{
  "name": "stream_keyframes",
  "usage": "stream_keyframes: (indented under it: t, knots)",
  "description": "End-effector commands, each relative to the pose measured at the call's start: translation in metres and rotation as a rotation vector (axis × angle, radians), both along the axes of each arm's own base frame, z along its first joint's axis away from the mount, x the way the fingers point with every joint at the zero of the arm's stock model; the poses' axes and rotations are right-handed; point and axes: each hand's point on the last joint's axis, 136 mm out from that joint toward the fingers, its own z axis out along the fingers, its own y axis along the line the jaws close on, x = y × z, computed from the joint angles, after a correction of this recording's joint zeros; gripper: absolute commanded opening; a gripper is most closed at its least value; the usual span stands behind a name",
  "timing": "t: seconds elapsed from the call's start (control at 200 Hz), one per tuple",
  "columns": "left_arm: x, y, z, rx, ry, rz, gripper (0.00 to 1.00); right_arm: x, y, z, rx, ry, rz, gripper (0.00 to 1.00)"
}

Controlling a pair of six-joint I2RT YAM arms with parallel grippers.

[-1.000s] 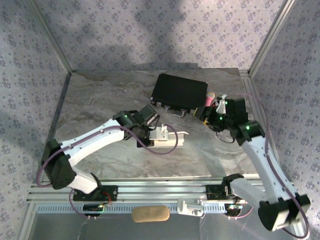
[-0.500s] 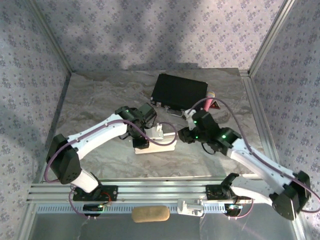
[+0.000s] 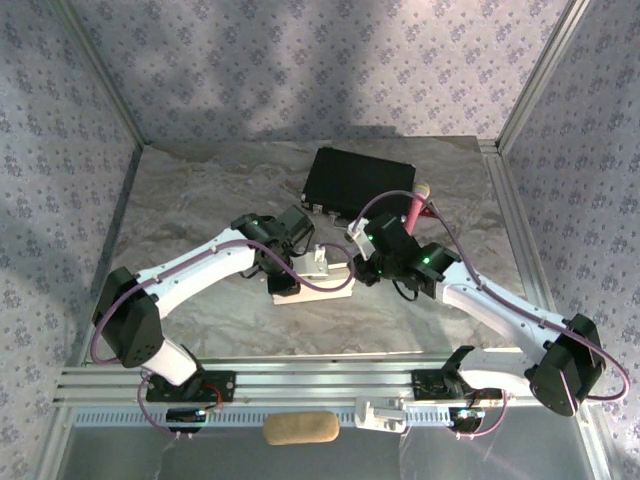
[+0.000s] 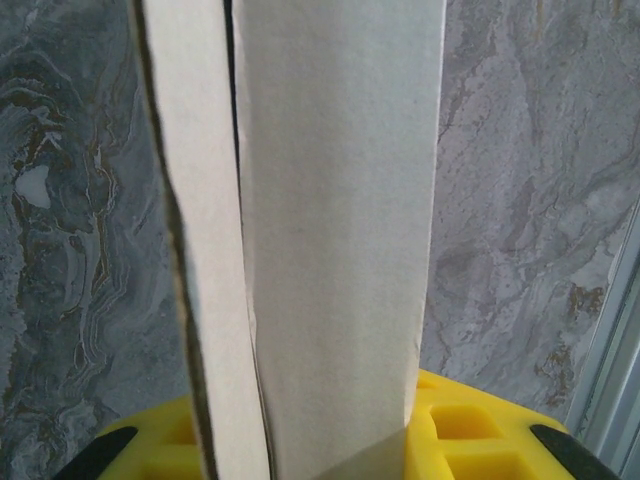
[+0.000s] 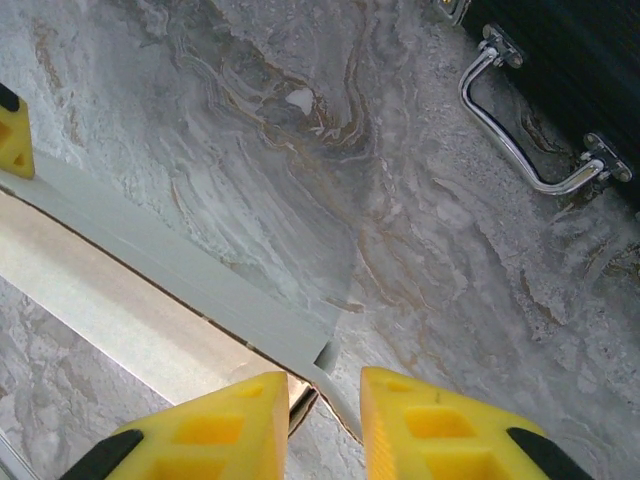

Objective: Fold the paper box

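right wrist view: flap tip sits between the fingers

top external view puts the paper box [image 3: 315,286] near the middle of the table [image 3: 190,200], with the black case [image 3: 360,185] at its 1 o'clock. the left gripper [image 4: 310,450] stands narrow at the box's 9 o'clock end, a cardboard wall rising between its fingers, seemingly clamped. the right gripper [image 5: 325,420] is at the 3 o'clock end, jaws narrow but gapped, a flap's tip lying inside and not visibly pinched. to fold well, i judge the right should reach deeper than the tip before pinching, then swing the flap along its crease while the left holds the wall upright. a corner-only grip may slip or tear.
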Motion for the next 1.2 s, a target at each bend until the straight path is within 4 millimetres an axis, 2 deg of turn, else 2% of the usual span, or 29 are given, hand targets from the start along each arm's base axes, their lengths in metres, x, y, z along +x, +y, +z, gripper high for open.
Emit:
stream_keyframes:
  t: [0.0,0.14,0.67,1.009,1.194]
  knots:
    - [-0.0016,0.0111,-0.0107,0.056,0.021,0.008,0.28,0.0003,-0.0044,0.0034,-0.032,0.006,0.001,0.24]
    - [-0.0023,0.0116,-0.0116,0.06,0.024,0.008,0.28,0.0002,-0.0092,0.0037,-0.04,0.007,-0.017,0.21]
    - [-0.0003,0.0096,-0.0112,0.053,0.022,0.019,0.28,0.0055,-0.0066,-0.0006,-0.053,0.016,-0.03,0.08]
    - [-0.0006,0.0089,-0.0132,0.055,0.027,0.022,0.28,0.0063,-0.0081,-0.0011,-0.059,0.013,-0.043,0.12]
    - [-0.0004,0.008,-0.0142,0.056,0.032,0.025,0.28,0.0073,-0.0073,-0.001,-0.06,0.014,-0.044,0.09]
